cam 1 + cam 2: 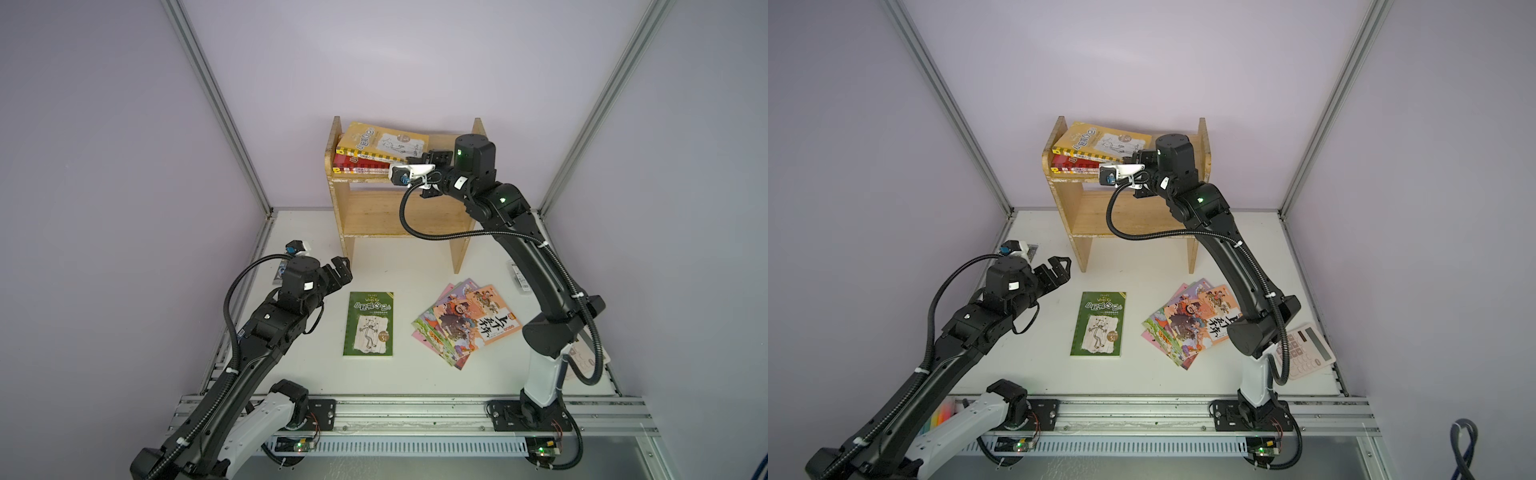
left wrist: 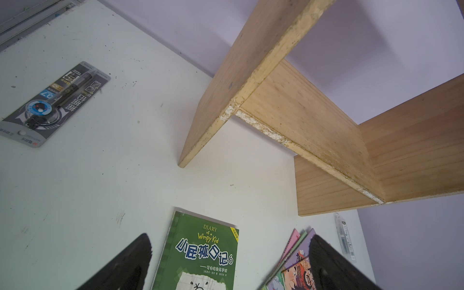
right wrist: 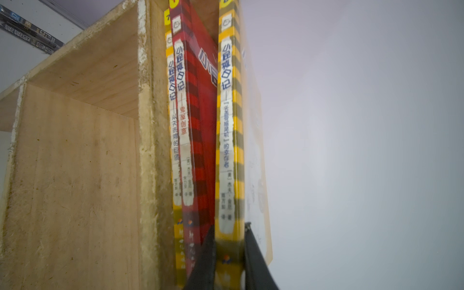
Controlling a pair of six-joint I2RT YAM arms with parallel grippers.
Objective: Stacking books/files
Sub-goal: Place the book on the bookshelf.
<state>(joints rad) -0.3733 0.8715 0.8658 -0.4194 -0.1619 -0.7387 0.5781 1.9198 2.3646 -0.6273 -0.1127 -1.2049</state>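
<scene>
On the top board of the wooden shelf point(image 1: 399, 208) point(image 1: 1129, 216), a yellow book point(image 1: 382, 141) point(image 1: 1100, 139) point(image 3: 229, 125) lies askew over a red book point(image 1: 359, 163) point(image 3: 198, 125). Another yellow spine point(image 3: 173, 125) sits under the red one. My right gripper point(image 1: 415, 158) point(image 1: 1133, 157) point(image 3: 229, 231) is shut on the top yellow book's spine end, holding it slightly off the red book. A green book point(image 1: 368, 324) point(image 2: 200, 251) lies flat on the table beside a fan of thin cartoon books point(image 1: 465, 324) point(image 2: 293, 266). My left gripper point(image 1: 340, 270) point(image 1: 1059, 268) point(image 2: 231, 238) hovers open and holds nothing, left of the green book.
A carded pen pack point(image 2: 55, 103) lies at the table's far left, and a slim pack point(image 1: 519, 278) lies at the right. A pinkish calculator point(image 1: 1304, 349) sits behind the right arm. Coloured highlighters point(image 1: 942, 415) lie by the left arm's base. The shelf's lower board is bare.
</scene>
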